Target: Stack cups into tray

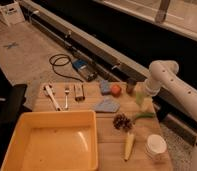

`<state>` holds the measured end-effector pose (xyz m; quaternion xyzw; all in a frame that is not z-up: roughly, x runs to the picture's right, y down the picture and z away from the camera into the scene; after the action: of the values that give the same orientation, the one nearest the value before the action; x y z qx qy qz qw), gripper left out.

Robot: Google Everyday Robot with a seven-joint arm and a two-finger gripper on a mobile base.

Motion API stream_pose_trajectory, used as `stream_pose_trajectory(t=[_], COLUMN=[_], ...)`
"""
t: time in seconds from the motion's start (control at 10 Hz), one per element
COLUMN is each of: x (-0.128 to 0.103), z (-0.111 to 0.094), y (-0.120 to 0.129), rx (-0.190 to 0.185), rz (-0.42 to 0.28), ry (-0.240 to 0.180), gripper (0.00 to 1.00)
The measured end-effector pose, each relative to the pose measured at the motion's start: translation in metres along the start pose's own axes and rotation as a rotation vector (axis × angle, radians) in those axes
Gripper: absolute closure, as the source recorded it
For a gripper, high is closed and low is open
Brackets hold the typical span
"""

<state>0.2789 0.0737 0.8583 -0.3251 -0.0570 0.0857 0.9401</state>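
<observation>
Bending down, tool (144,89) at green cup (140,100)

The tray (22,131) is seen to be of smooth, glossy yellow plastic, borne on a matt, pale wooden table top (109,155). Beyond the tray's far right corner, the gripper (144,92), hung from a smooth white-cased arm (164,75), is placed at the translucent green plastic cup (138,96). Right of the tray a rough pine cone (122,122) and a matt white cup (155,146) are seen.
</observation>
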Motion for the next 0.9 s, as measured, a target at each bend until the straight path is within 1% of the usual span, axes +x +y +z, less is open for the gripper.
stream_pose_trajectory(t=[0.6,0.7,0.9], x=[0.011,0.014,0.014], z=[0.017,0.022,0.03], y=[0.001,-0.001,-0.008], rx=[-0.038,-0.052,-0.062], rz=[0.027,0.036,0.046], ry=[0.018,0.015,0.006], gripper=[0.2,0.25,0.42])
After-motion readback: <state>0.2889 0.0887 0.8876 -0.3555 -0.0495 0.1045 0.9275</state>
